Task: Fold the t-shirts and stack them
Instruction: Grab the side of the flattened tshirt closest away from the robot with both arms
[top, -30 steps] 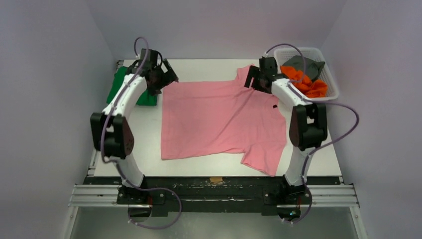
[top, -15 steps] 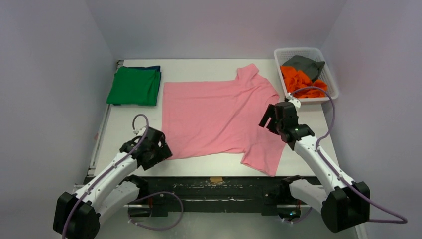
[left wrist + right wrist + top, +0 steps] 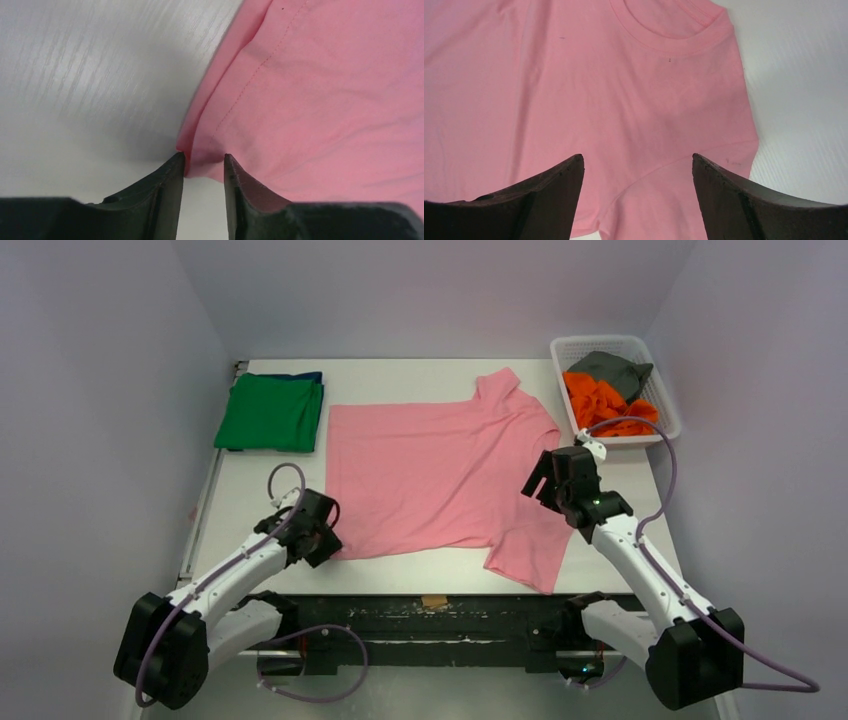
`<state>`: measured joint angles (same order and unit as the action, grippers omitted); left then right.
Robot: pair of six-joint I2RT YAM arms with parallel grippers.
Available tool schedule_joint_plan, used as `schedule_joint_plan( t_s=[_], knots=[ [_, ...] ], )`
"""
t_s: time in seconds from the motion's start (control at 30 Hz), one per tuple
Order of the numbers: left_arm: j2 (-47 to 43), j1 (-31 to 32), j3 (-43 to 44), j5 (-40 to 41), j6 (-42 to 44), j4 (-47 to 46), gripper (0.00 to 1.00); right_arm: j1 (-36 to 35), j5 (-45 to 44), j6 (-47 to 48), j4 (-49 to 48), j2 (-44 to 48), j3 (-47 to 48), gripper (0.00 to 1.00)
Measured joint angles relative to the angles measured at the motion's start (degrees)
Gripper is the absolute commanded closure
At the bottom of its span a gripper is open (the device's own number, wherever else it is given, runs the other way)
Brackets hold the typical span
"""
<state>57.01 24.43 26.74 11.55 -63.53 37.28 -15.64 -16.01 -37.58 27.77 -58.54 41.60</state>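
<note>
Left gripper (image 3: 203,158) half-closed astride pink t-shirt (image 3: 325,100) corner — grip unclear, right gripper (image 3: 638,157) spread wide above it

Pink t-shirt (image 3: 320,90) corner inside end effector (image 3: 203,159)

Matt, fine-knit cloth with a stitched hem and ribbed collar: pink t-shirt (image 3: 440,480). Matt cloth also: green t-shirt (image 3: 270,412), orange t-shirt (image 3: 600,400), grey t-shirt (image 3: 615,367). Smooth white top, faint wood-like grain, soft sheen: table (image 3: 400,375). White plastic mesh: basket (image 3: 600,341). Matt black, finely grained fingers (image 3: 549,195): right gripper (image 3: 638,159).
</note>
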Motion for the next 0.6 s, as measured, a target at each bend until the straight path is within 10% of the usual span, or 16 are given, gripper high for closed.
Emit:
schedule_joint_plan(
  t_s=[0.07,0.6],
  knots=[
    [1.9,0.0,0.5,-0.2,0.1,-1.4,1.00,0.0,-0.2,-0.3,0.3,0.1,0.0,0.23],
    [3.6,-4.7,3.8,5.3,4.3,-0.9,1.00,-2.0,-0.9,-2.6,9.6,2.3,-0.3,0.27]
  ],
)
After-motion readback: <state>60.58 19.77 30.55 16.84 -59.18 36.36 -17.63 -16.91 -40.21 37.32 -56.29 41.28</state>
